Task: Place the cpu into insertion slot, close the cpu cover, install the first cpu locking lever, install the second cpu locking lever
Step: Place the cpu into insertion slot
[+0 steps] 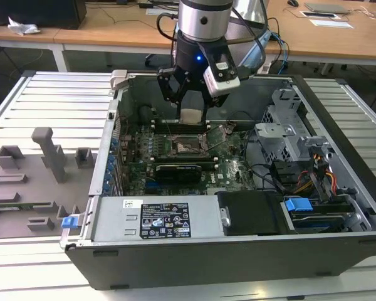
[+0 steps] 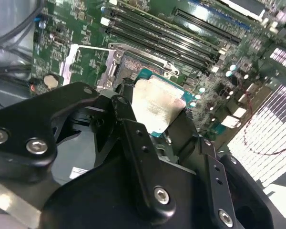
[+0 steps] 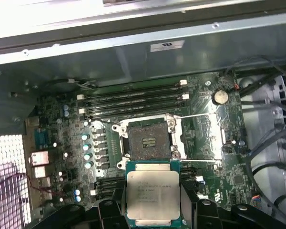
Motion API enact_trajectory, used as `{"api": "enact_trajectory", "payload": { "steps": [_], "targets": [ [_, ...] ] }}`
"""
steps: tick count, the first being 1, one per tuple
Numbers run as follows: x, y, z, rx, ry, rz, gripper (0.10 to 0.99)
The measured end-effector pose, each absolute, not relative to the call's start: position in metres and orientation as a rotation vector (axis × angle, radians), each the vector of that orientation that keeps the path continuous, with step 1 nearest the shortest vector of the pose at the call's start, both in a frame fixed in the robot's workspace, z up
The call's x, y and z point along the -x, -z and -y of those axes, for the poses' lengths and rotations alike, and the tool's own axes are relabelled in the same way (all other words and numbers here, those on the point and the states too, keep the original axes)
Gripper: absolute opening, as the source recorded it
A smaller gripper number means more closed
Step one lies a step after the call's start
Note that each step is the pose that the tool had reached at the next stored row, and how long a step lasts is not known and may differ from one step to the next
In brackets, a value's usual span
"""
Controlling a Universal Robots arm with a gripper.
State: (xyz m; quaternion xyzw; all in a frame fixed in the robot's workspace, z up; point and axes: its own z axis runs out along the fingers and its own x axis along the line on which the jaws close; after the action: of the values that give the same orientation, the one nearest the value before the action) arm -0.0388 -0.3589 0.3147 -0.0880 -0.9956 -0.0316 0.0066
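My gripper (image 1: 192, 108) hangs inside the open computer case, shut on the cpu (image 1: 192, 116), a flat silver-topped square held by two opposite edges. In both wrist views the cpu (image 3: 152, 194) (image 2: 157, 107) sits between the black fingers (image 3: 109, 212), above the green motherboard (image 1: 235, 168) and apart from it. The insertion slot (image 3: 147, 140) (image 1: 187, 145) (image 2: 128, 67) lies bare, dark centre showing, just beyond the cpu. The cpu cover (image 3: 202, 138) (image 1: 218, 135) is swung open to one side of the slot, thin wire levers raised along it.
Long black memory slots (image 3: 133, 100) run beside the socket. A long black card (image 1: 178, 169) sits nearer the case front. Drive cages and cables (image 1: 301, 169) fill the exterior view's right. A grey fixture tray (image 1: 31, 182) lies outside the case on the left.
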Motion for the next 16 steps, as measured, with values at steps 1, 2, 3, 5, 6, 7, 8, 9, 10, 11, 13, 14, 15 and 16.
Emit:
{"api": "enact_trajectory", "payload": {
  "steps": [1, 2, 3, 5, 6, 7, 8, 9, 10, 11, 13, 14, 15, 16],
  "targets": [
    [0.0388, -0.3141, 0.3589, 0.314, 0.099, 3.112, 0.541],
    [0.0388, -0.3136, 0.3589, 0.342, 0.099, 3.110, 0.541],
    [0.0388, -0.3130, 0.3589, 0.388, 0.100, 3.105, 0.541],
    [0.0388, -0.3122, 0.3589, 0.441, 0.100, 3.099, 0.541],
    [0.0388, -0.3116, 0.3589, 0.496, 0.100, 3.092, 0.541],
    [0.0388, -0.3111, 0.3589, 0.532, 0.100, 3.087, 0.541],
    [0.0388, -0.3109, 0.3589, 0.554, 0.100, 3.083, 0.541],
    [0.0388, -0.3104, 0.3589, 0.593, 0.101, 3.077, 0.541],
    [0.0388, -0.3100, 0.3589, 0.639, 0.101, 3.068, 0.541],
    [0.0388, -0.3097, 0.3589, 0.667, 0.101, 3.063, 0.541],
    [0.0388, -0.3090, 0.3589, 0.734, 0.101, 3.049, 0.541],
    [0.0388, -0.3084, 0.3589, 0.792, 0.101, 3.036, 0.541],
    [0.0388, -0.3081, 0.3589, 0.824, 0.101, 3.028, 0.541],
    [0.0388, -0.3078, 0.3589, 0.849, 0.101, 3.022, 0.541]
  ]
}}
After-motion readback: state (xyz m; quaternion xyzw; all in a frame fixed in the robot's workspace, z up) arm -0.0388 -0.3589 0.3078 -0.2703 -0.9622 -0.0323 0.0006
